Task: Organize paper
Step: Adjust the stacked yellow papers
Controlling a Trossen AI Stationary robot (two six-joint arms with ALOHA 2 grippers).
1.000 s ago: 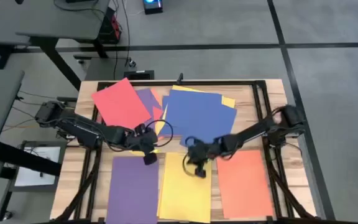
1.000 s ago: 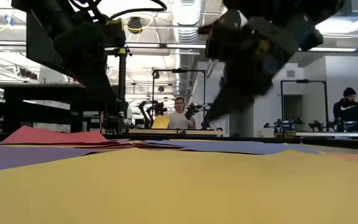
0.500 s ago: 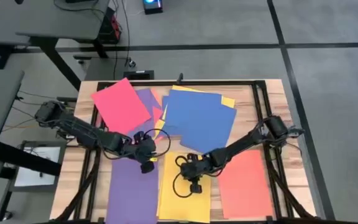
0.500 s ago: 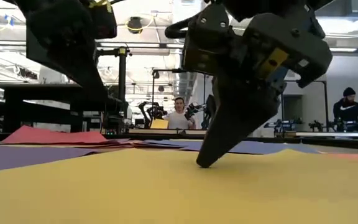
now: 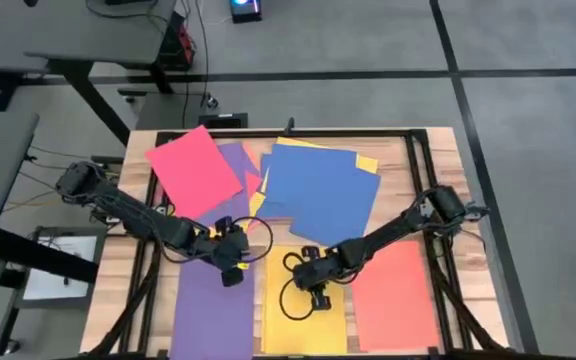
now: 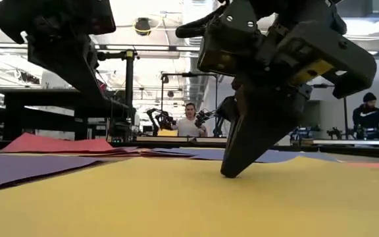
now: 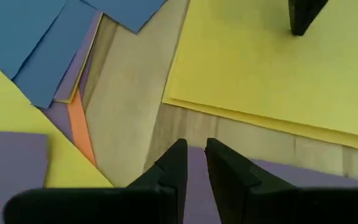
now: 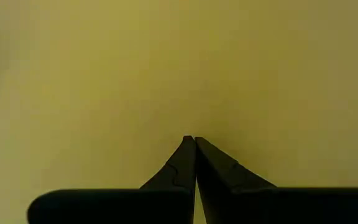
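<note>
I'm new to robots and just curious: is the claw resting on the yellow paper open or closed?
Closed. The right gripper has its two fingers pressed together, tips down on the yellow paper.

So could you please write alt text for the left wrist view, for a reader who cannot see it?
The left pincer, its two dark fingers nearly shut with a narrow gap, hangs over a flat purple paper sheet on the wooden table. Beyond lie stacked yellow paper sheets with the right pincer's dark tip on them, beside overlapping blue paper sheets.

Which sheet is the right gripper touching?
The yellow sheet in the near row; the right gripper, shut, presses on it, between the purple sheet and orange sheet.
</note>
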